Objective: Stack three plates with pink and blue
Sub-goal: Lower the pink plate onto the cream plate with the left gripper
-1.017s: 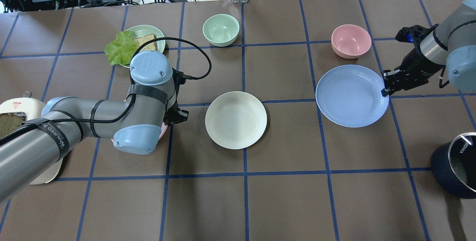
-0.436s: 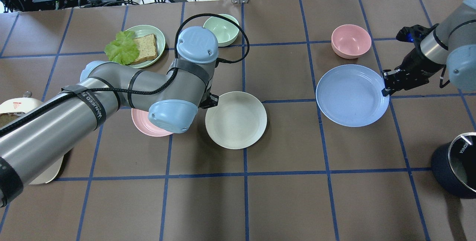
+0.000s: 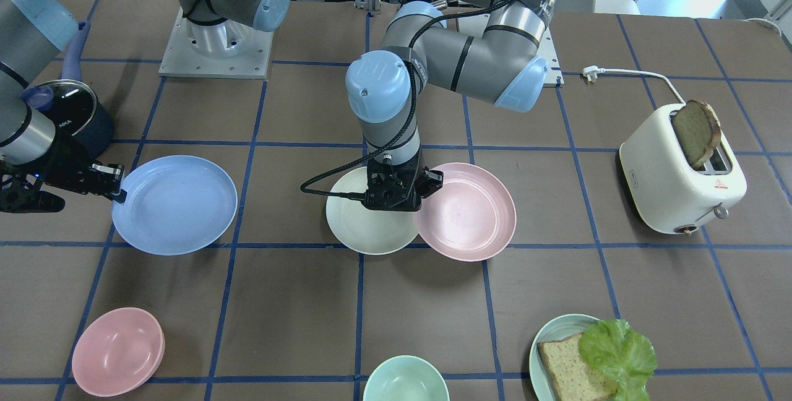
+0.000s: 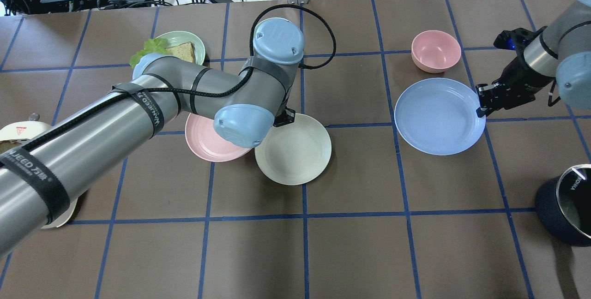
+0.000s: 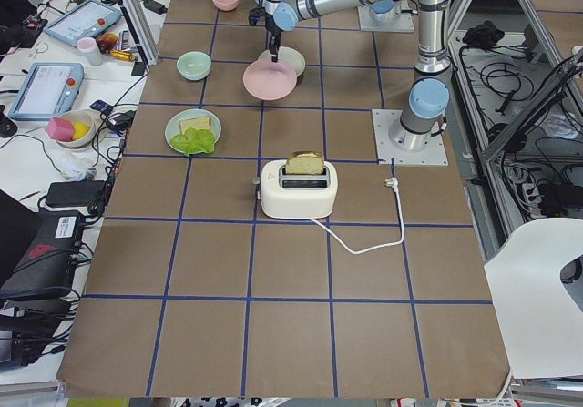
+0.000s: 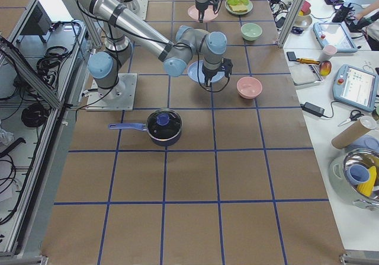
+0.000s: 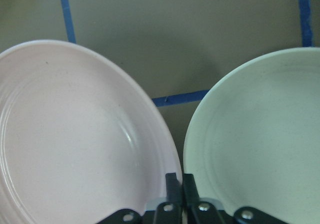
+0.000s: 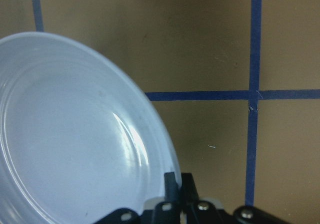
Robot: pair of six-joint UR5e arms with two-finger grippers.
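Note:
My left gripper (image 3: 431, 179) is shut on the rim of the pale pink plate (image 3: 465, 213) and holds it just beside the cream-white plate (image 3: 362, 223), but well above it. In the left wrist view the shut fingers (image 7: 172, 184) pinch the pink plate (image 7: 75, 144), with the cream plate (image 7: 260, 139) to the right. My right gripper (image 4: 480, 106) is shut on the right rim of the light blue plate (image 4: 436, 116), as the right wrist view shows (image 8: 177, 184). In the overhead view my left arm covers part of the pink plate (image 4: 203, 138).
A pink bowl (image 4: 436, 50) sits just beyond the blue plate. A mint bowl (image 3: 405, 381) and a mint plate with bread and lettuce (image 3: 588, 357) lie on the far side. A toaster (image 3: 680, 184) stands at my left, a dark pot (image 4: 565, 204) at my right.
My left arm has swung right, carrying the pink plate toward the cream plate. The right gripper and blue plate have shifted only slightly.

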